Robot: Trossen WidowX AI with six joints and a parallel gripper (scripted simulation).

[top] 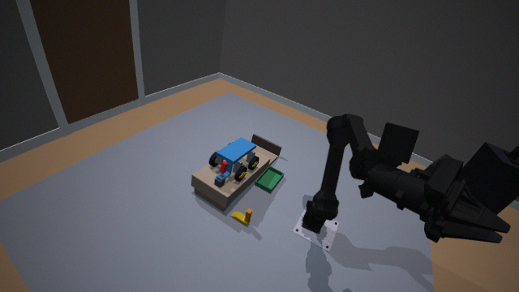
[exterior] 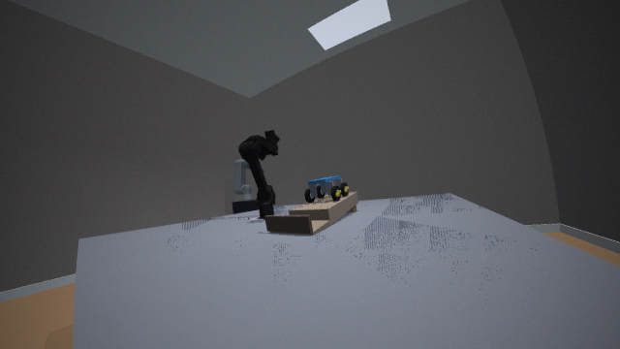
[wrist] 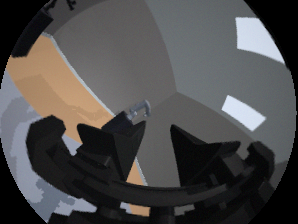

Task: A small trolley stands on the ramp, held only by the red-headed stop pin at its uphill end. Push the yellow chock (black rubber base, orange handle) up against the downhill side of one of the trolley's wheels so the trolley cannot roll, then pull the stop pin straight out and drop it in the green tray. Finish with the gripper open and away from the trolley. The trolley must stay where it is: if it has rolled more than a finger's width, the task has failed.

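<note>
The blue-topped trolley [top: 236, 152] [exterior: 325, 186] stands on the tan ramp [top: 211, 188] [exterior: 334, 209]. The red-headed stop pin [top: 224, 165] stands upright at the trolley's near end. The yellow chock [top: 243, 216] with its orange handle lies on the floor in front of the ramp, apart from the wheels. The green tray [top: 263, 187] lies beside the ramp, on its right. My gripper [top: 504, 234] [wrist: 158, 125] is raised far to the right, well away from the trolley. Its fingers are partly apart and nothing is between them.
The arm's base [top: 316, 227] stands on a white plate right of the tray. A dark end wall [top: 265, 143] [exterior: 288, 224] closes the ramp's low end. The grey mat ends at brown floor near the gripper.
</note>
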